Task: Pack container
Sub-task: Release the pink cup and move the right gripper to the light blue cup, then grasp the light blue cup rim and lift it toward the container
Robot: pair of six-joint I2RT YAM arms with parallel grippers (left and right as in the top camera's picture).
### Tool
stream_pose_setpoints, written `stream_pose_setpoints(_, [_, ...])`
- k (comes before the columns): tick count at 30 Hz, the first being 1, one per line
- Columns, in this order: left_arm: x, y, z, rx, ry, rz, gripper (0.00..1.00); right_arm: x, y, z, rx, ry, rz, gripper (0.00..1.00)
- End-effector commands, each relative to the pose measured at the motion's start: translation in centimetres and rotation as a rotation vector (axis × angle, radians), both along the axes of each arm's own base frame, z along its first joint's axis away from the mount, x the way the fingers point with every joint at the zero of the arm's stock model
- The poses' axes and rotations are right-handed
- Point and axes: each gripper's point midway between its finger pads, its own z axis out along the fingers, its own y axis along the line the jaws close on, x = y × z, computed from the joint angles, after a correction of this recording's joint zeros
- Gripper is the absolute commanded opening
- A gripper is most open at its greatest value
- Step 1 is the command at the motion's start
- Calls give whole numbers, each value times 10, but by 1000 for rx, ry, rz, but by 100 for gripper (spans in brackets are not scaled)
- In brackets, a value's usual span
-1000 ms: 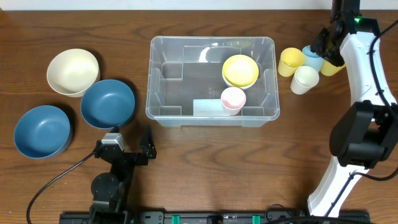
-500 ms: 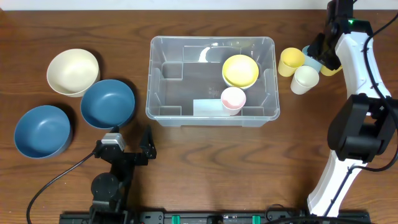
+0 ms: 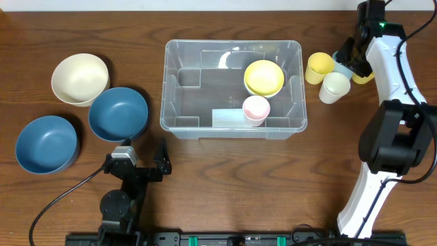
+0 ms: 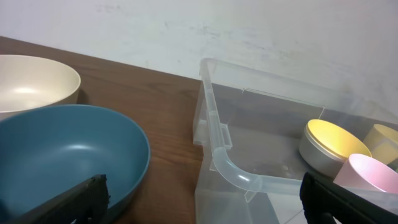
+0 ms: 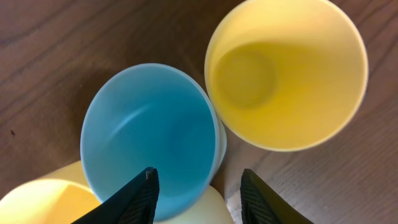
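Dark wooden table (image 3: 225, 184), centre: large clear rectangular plastic container (image 3: 166, 82), holding one yellow bowl (image 3: 263, 77) and one pink cup (image 3: 256, 109). Step in hand, as I judge: fetching a cup. My right gripper (image 5: 199, 190) hangs over the light blue plastic cup (image 5: 146, 146), fingers apart, nothing held. Next move calls for lowering, pinching its rim and lifting straight up. Obstacles: yellow cup (image 5: 286, 74) and cream cup (image 3: 334, 87), close beside it. My left gripper (image 4: 205, 193) sits spread wide, empty, near two blue bowls (image 3: 118, 113) and one cream bowl (image 3: 80, 78).
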Motion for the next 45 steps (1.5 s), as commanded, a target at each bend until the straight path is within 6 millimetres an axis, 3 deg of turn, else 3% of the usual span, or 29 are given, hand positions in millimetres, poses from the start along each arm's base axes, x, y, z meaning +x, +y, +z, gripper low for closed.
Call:
stream_pose_setpoints(1, [-1,2,-15,26,44,7,98,1,-3,-2,-5,0,-18,43])
stream_pose_setpoints(10, [-1,2,-15,26,44,7,98,-4,-1,-5,8,21,-15,2])
stream_pose_setpoints(22, [-1,2,-15,26,44,7,98,-5,-1,-5,8,26,-14,1])
stream_pose_setpoints(26, [-1,2,-15,26,44,7,98,1,-2,6,1,-1,6,1])
stream_pose_setpoints(30, [-1,2,-15,26,44,7,98,5,-4,36,-11,-34,22,1])
stream_pose_setpoints(37, [-1,2,-15,26,44,7,98,9,-5,111,-28,-131,49,1])
stream_pose_setpoints(40, [-1,2,-15,26,44,7,98,6,6,137,3,-164,96,1])
stream_pose_setpoints(45, [-1,2,-15,26,44,7,98,-5,47,170,137,-204,254,1])
